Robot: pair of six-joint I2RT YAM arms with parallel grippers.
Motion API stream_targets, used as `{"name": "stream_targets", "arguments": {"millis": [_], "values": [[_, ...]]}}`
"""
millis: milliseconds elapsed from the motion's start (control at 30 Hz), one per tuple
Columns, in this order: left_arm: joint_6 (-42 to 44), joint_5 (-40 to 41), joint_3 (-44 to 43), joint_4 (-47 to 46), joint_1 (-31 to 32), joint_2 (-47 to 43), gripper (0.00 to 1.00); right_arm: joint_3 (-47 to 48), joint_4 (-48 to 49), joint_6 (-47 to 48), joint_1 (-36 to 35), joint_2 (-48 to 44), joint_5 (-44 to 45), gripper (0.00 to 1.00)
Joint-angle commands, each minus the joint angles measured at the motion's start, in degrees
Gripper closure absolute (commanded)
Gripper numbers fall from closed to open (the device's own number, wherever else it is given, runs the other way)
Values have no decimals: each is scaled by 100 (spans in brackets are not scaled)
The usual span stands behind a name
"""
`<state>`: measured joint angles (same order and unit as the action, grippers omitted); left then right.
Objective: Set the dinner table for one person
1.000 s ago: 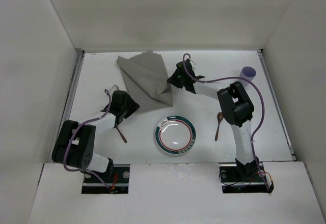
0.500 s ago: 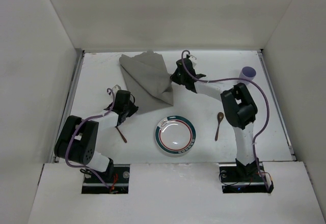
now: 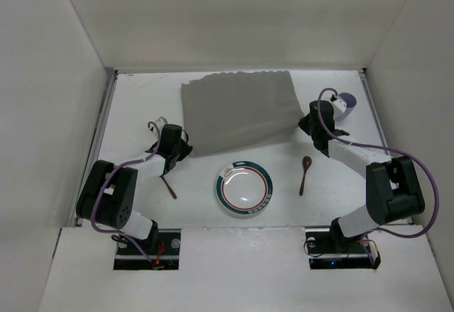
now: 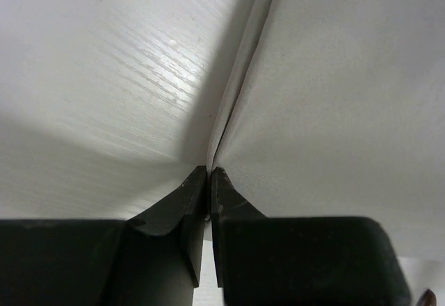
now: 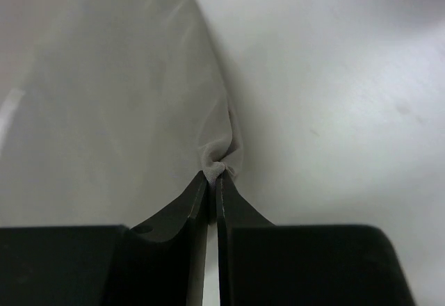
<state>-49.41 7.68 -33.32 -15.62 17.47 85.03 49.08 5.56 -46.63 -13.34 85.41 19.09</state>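
1. Located the counter (image 3: 135, 106) across the middle of the top view, shut in by white walls (image 3: 57, 78) on three sides, arm bases at its near edge.
2. Found a grey cloth (image 3: 237, 110) spread open over the far half of the counter.
3. Found the left end effector (image 4: 209, 175) clenched on the cloth's near-left edge, fabric pinched between the tips.
4. Found the right end effector (image 5: 216, 174) clenched on the cloth's near-right corner, fabric bunched at the tips.
5. Noted a striped-rim plate (image 3: 244, 188) at centre, nearer than the cloth and apart from it.
6. Noted a brown spoon (image 3: 303, 174) right of the plate and a brown utensil (image 3: 169, 184) left of it, neither touching the plate.
7. Noted a purple cup (image 3: 347, 101) at the far right, just beyond the right arm.
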Motion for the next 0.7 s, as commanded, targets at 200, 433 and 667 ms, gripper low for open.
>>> {"name": "stream_targets", "arguments": {"millis": [200,433,667], "values": [[19,506,27,305,-152,-531,96,-873,-125,-101,39,-33,227,89],[107,690,124,603,-302,-1006,96,-1172,-169,-39,-182,-261,95,84],[177,752,308,981,-389,-1472,94,-1357,-283,58,-217,-533,-72,79]]}}
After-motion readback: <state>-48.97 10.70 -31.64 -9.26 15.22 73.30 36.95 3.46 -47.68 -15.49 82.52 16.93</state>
